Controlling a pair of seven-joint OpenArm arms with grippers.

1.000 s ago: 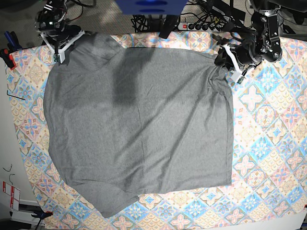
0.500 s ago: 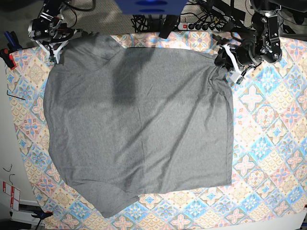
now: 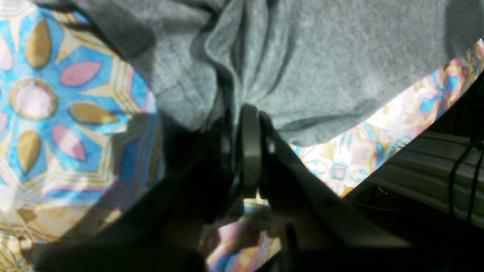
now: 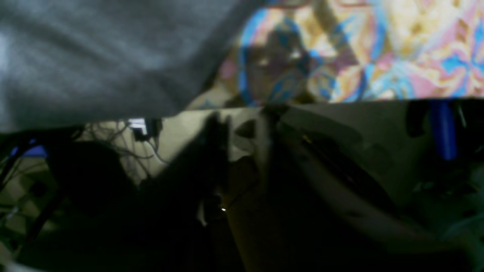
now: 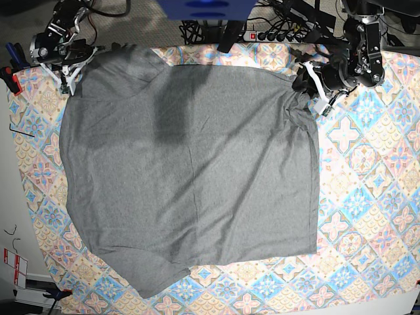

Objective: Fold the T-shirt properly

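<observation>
Since a second ago, right gripper (image 5: 68,73) has drawn back off the top-left corner of the cloth toward the table's far-left edge; left gripper (image 5: 312,88) has not shifted.

Large plain heather-grey short-sleeved cotton T-shirt (image 5: 190,177) lies spread flat over the colourful tile-patterned tablecloth (image 5: 367,197), covering most of it. Long axis runs left to right in the base view; a loose flap trails at the bottom-left.

Left gripper: pressed together, pinching a bunched fold of grey fabric at the shirt's top-right corner, seen plainly in the left wrist view (image 3: 249,124), with puckers radiating from the pinch.

Right gripper: the right wrist view is dark and blurred; fingers (image 4: 219,136) look slightly parted, nothing between them. Shirt edge (image 4: 94,60) lies above and to the left of them in that view, close but apart. Cannot tell how wide the gap is.

Judgement: the next move turns on the right arm. The shirt's free top-left corner lies just inboard of it, so it must reach back in toward table centre to regrip before both corners can be lifted together.
</observation>
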